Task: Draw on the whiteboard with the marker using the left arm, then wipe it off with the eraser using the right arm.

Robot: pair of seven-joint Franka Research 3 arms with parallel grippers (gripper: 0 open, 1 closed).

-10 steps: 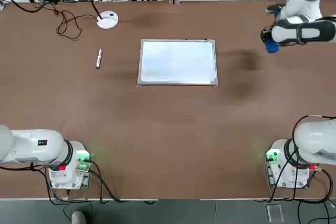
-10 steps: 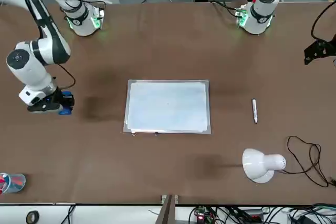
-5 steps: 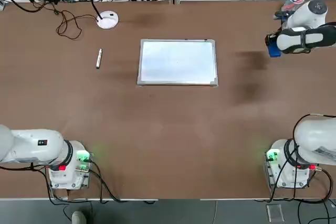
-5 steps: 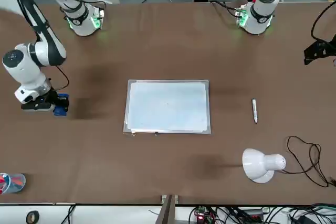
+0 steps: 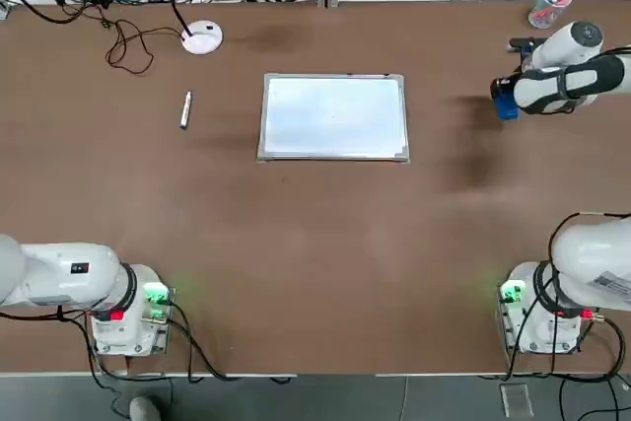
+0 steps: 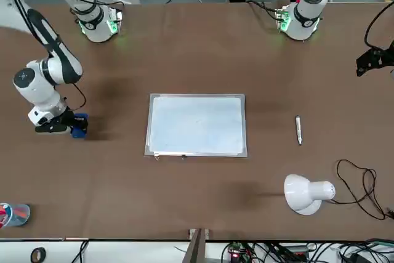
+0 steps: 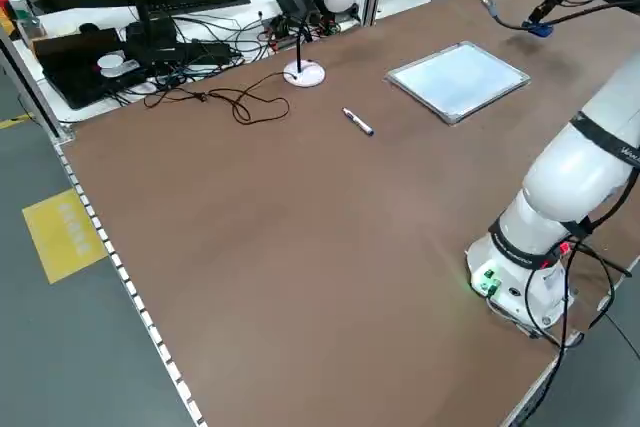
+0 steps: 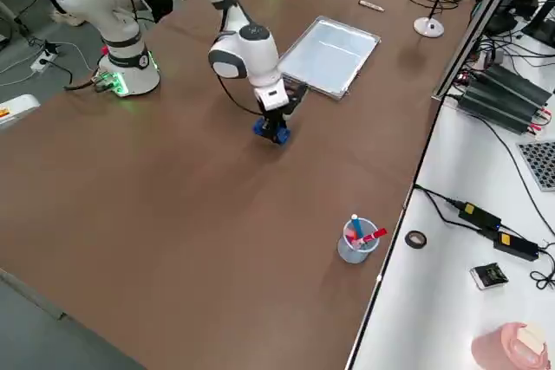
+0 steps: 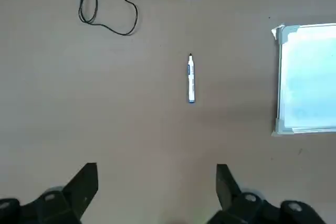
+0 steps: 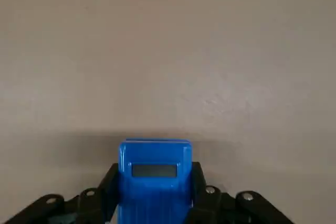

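At table's far right, right pincer [image 10: 155, 195] clamped on blue eraser [image 10: 155, 181]; left pincer [image 9: 157, 192] apart.

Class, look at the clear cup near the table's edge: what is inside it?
The cup holds a few pens, red and blue ones among them, their upper parts showing. Its bottom can't be made out beneath them.

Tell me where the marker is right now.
In the top view, the marker lies on the table's left side, between the whiteboard and the coiled cable.
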